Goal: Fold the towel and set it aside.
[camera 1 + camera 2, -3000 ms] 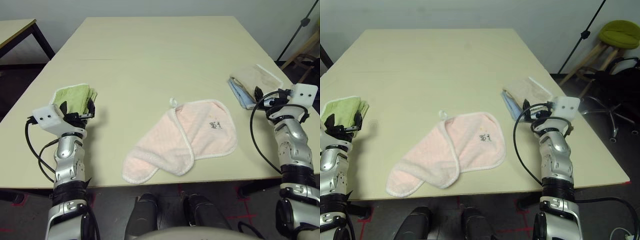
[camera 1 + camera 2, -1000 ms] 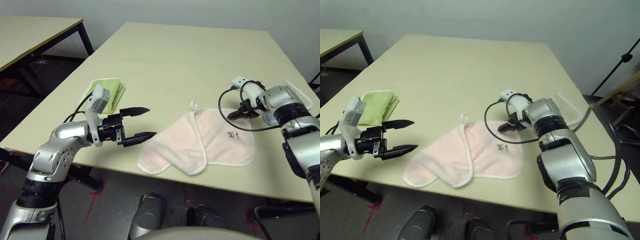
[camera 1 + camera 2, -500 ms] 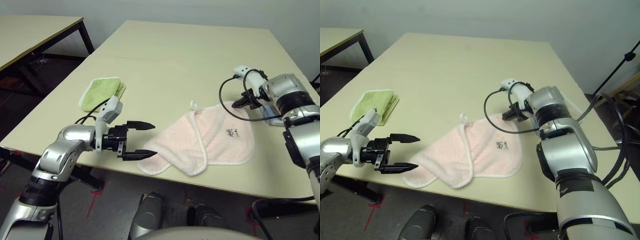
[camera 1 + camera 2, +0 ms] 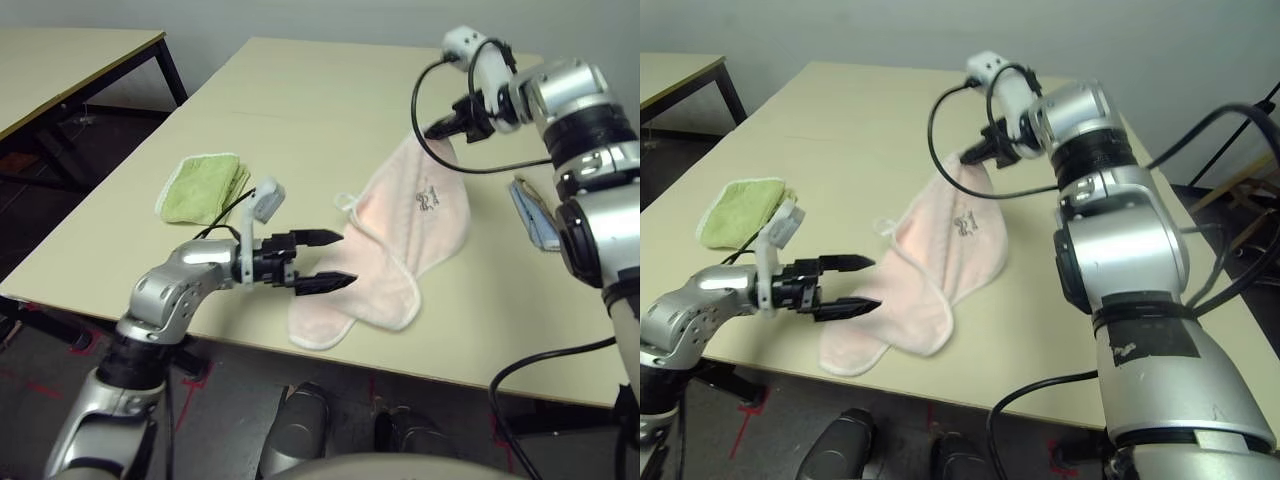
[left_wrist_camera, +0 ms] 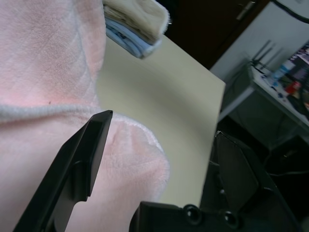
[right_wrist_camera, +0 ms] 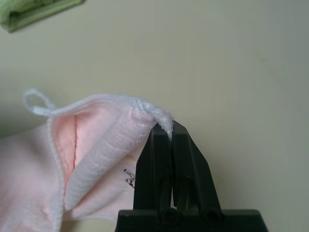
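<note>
The pale pink towel [image 4: 395, 225] with white piping is drawn up at a far corner, its lower part lying on the table [image 4: 300, 110]. My right gripper [image 4: 441, 130] holds that corner above the table, shut on the piped edge [image 6: 161, 116]. The white loop [image 6: 36, 100] sticks out at the towel's left edge, and the dark embroidered mark [image 4: 427, 198] faces up. My left gripper [image 4: 345, 257] is open at the towel's near left edge, one finger [image 5: 84, 154] over the pink fabric [image 5: 48, 67].
A folded green towel [image 4: 205, 186] lies at the table's left side. Folded beige and light-blue towels [image 5: 135, 21] sit at the right, partly behind my right arm. Just below the towel's lower end runs the table's near edge [image 4: 420, 372]. Another table [image 4: 60, 60] stands far left.
My right gripper has shut on the towel's far corner and lifted it up and back, stretching the towel. My left gripper, still open, has moved right to the towel's near edge.
</note>
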